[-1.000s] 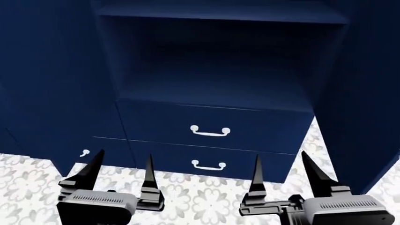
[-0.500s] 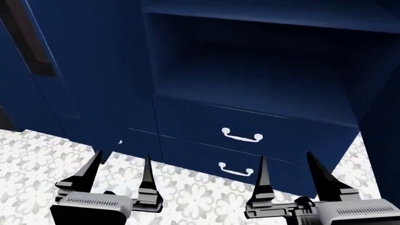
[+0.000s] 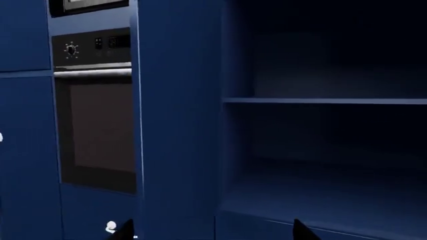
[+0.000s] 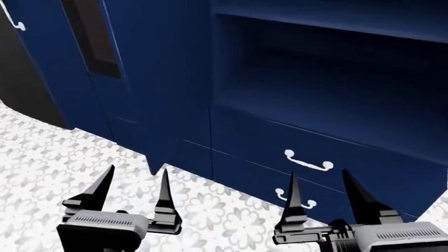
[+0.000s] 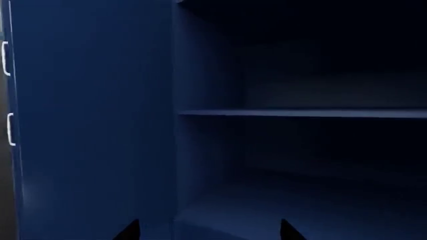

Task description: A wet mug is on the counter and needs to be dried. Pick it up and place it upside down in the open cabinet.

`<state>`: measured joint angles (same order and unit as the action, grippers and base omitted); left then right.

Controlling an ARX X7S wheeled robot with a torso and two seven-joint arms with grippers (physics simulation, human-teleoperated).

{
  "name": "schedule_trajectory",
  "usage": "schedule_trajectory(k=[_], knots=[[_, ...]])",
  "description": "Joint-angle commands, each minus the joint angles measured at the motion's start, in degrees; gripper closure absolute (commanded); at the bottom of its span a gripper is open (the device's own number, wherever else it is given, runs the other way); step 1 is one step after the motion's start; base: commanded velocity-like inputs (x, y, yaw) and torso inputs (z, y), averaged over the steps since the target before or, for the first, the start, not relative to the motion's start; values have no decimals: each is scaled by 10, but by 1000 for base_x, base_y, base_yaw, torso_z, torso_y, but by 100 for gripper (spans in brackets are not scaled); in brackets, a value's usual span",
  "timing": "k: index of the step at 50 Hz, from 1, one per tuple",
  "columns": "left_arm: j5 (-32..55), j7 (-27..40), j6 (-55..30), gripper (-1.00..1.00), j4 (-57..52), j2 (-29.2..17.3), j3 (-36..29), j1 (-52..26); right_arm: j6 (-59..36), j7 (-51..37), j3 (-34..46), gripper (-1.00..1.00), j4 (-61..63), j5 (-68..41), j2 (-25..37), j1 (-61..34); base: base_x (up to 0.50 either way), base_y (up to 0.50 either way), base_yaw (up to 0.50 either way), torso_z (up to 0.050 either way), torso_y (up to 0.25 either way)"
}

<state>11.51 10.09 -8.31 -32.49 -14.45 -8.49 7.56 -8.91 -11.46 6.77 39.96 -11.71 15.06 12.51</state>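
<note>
The black tapered fingers of the left gripper stand apart with nothing between them, and those of the right gripper are likewise spread and empty; both hang low in the head view over the white floral-patterned floor. Just beyond the right gripper are two dark navy drawers with white curved handles, and above them opens the dark navy cabinet with its deep shadowed interior. The left wrist view shows one horizontal navy shelf crossing that recess and, off to the side past a navy upright, a built-in black oven with a steel bar handle.

The small periwinkle-blue mug and the glossy white counter appear in none of the three views, so the step in hand is judged to be the search for them, not the grasp. To do it well, the base and head should probably swing away from the cabinet until the worktop comes into sight, with both arms kept low and fingers spread. The shelf interior is too dark to say for certain that nothing stands in it. It is worth noting the shelf height now for the later upside-down placement.
</note>
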Motion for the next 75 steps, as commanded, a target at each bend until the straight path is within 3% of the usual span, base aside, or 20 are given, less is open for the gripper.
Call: schedule_trajectory(k=[1, 75], knots=[[4, 6, -3, -100, 4, -4, -5, -9, -8, -6, 2, -100, -2, -6, 5, -12, 35, 16, 500, 0, 0], [17, 34, 5, -100, 5, -28, -23, -11, 16, -32, 24, -100, -1, -11, 30, -1, 31, 24, 500, 0, 0]])
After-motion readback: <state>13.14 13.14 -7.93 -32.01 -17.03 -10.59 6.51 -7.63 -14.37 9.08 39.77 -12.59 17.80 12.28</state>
